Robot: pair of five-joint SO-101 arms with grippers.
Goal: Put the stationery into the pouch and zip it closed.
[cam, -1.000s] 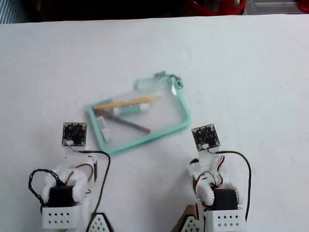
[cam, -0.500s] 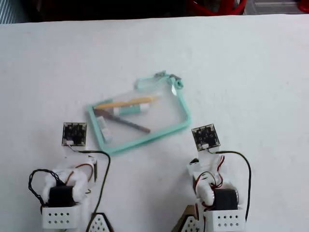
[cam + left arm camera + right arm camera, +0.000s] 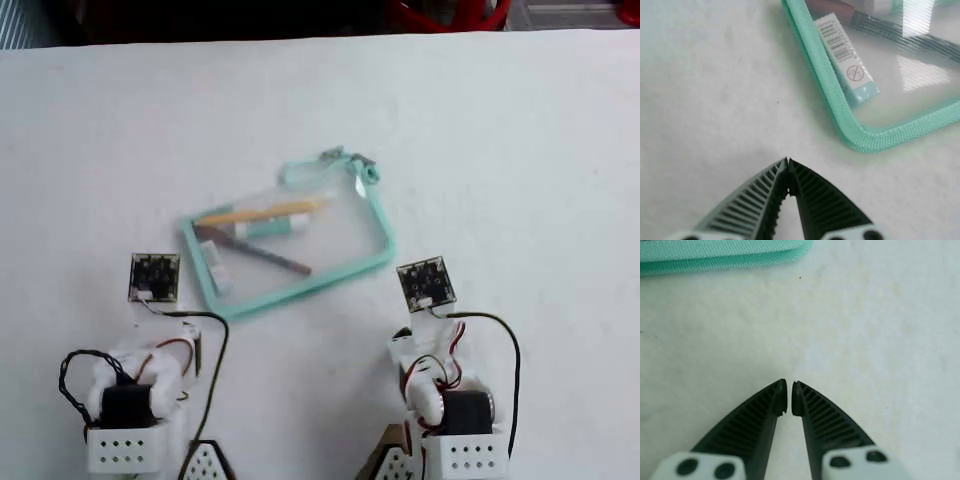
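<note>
A clear pouch with a mint-green border (image 3: 383,232) lies flat mid-table. Inside it I see a yellow pencil (image 3: 262,212), a brown pen (image 3: 256,251), a white and green tube (image 3: 270,228) and a small white labelled piece (image 3: 213,265). Its zip pull (image 3: 360,165) sits at the far corner. My left gripper (image 3: 788,161) is shut and empty over bare table, a short way off the pouch's corner (image 3: 855,140), with the labelled piece (image 3: 845,57) beyond. My right gripper (image 3: 789,385) is shut and empty, apart from the pouch's edge (image 3: 725,257).
Both arm bases stand at the near edge, the left one (image 3: 125,410) and the right one (image 3: 450,415), with black cables looping beside them. A red object (image 3: 445,12) lies beyond the table's far edge. White tabletop spreads widely around the pouch.
</note>
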